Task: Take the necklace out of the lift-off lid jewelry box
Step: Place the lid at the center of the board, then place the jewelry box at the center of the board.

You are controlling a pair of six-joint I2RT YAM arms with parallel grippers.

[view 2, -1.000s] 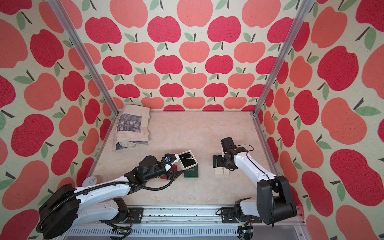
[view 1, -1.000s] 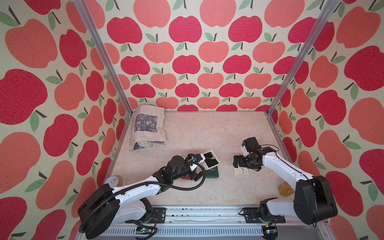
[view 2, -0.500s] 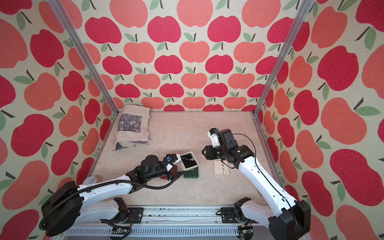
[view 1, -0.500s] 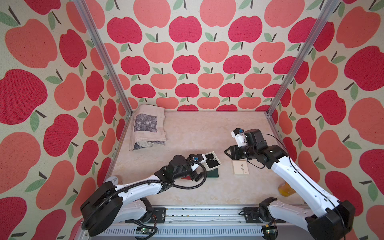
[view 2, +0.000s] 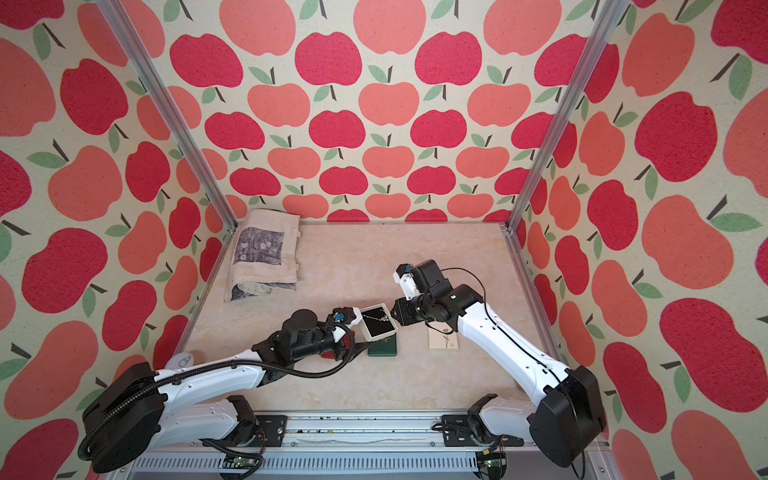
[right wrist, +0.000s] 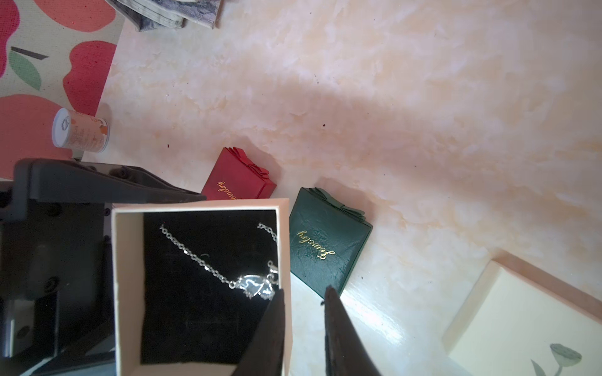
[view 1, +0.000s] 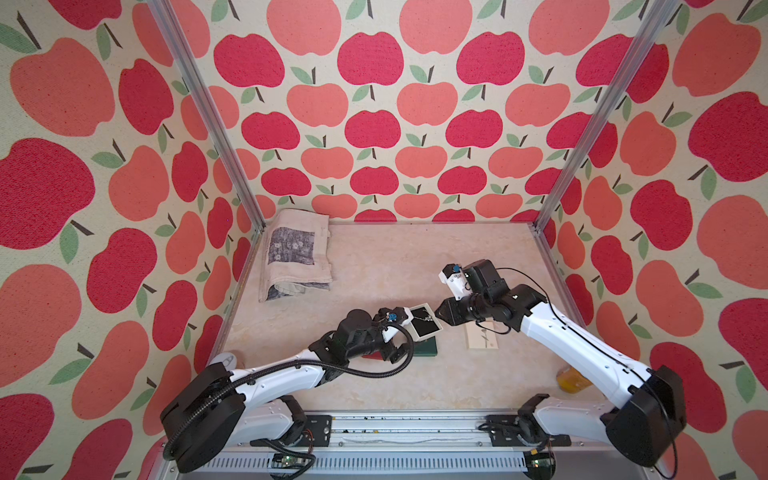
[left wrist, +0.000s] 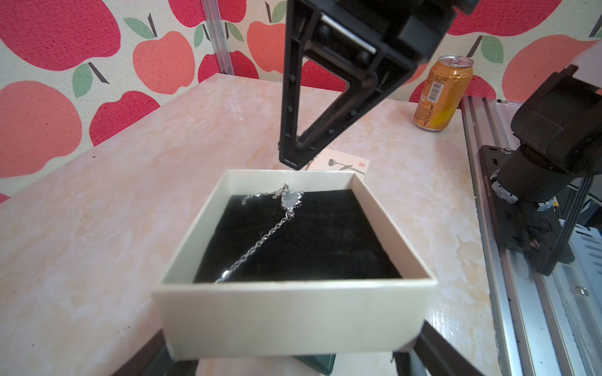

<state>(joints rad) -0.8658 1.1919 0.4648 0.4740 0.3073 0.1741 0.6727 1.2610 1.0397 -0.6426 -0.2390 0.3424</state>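
The jewelry box (left wrist: pixel 293 319), with its lid off, is held above the counter (view 1: pixel 395 266) by the left end effector (view 1: pixel 409 337), whose jaws are closed on two opposite sides of the box. The necklace (right wrist: pixel 208 264) is lying inside, on the black insert (left wrist: pixel 319 247). Its pendant (left wrist: pixel 291 199) is close against the wall that faces the right arm. The right end effector (right wrist: pixel 304 293) is placed at this wall. Its jaws are separated by a narrow gap only, and nothing is held between them. One fingertip (right wrist: pixel 273 325) is seen over the rim, and the other one is outside the box.

For a good pick, it is judged that both tips should be brought inside the wall, so that the cardboard is not pinched together with the chain. The pendant, or the chain just beside it, should be taken, because a thin chain alone can slip out. The box should be held level by the left arm, and the lift should be made straight up until the whole chain is free.

The following things are counted:
- one necklace
- one open jewelry box
- one cream lid (right wrist: pixel 521 312), lying on the counter
- one green jewelry case (right wrist: pixel 325 247)
- one red jewelry case (right wrist: pixel 237 182)
- two cans, namely an orange can (left wrist: pixel 443 92) and a white can (right wrist: pixel 79 135)
- one folded cloth (view 1: pixel 295 253)
- two end effectors
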